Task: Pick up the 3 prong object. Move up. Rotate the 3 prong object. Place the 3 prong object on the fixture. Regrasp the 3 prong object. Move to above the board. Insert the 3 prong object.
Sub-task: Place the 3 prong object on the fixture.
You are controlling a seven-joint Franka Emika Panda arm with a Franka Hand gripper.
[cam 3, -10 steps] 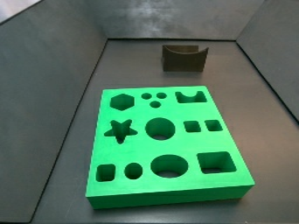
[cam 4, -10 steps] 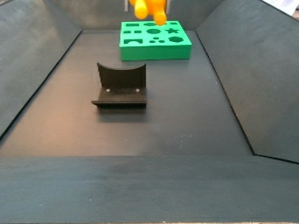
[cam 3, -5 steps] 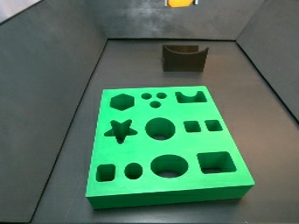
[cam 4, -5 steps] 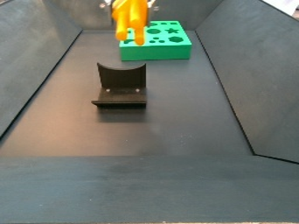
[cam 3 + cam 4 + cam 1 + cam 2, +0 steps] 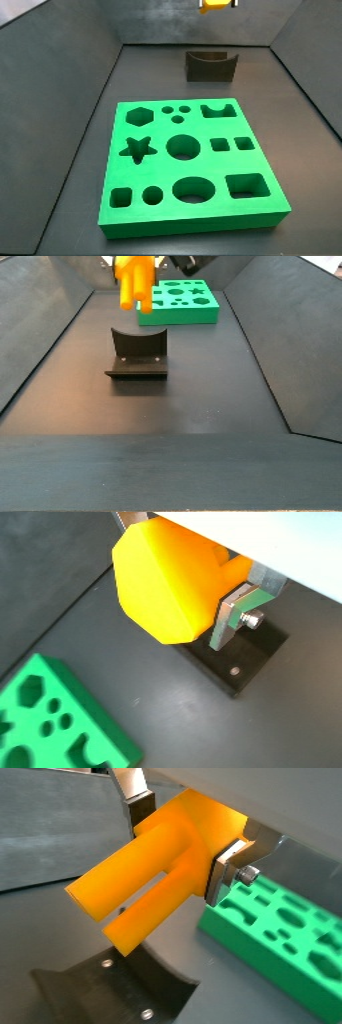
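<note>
My gripper (image 5: 185, 848) is shut on the 3 prong object (image 5: 154, 878), an orange-yellow block held between the silver fingers (image 5: 238, 863), with its long prongs sticking out past them. In a side view the 3 prong object (image 5: 132, 281) hangs prongs down in the air, above and just behind the fixture (image 5: 136, 354). Only its tip (image 5: 215, 4) shows at the upper edge of a side view, above the fixture (image 5: 210, 65). The green board (image 5: 191, 165) lies flat on the tray floor, apart from the fixture. In a wrist view the fixture (image 5: 241, 662) sits below the block (image 5: 167, 582).
Sloping dark grey tray walls (image 5: 47, 346) close in on both sides and at the back. The board (image 5: 179, 303) lies beyond the fixture in a side view. Bare dark floor (image 5: 174, 436) stretches in front of the fixture.
The gripper has carried the 3 prong object away from above the board toward the fixture, and it now hangs nearly over the fixture. The board and fixture have stayed put.
</note>
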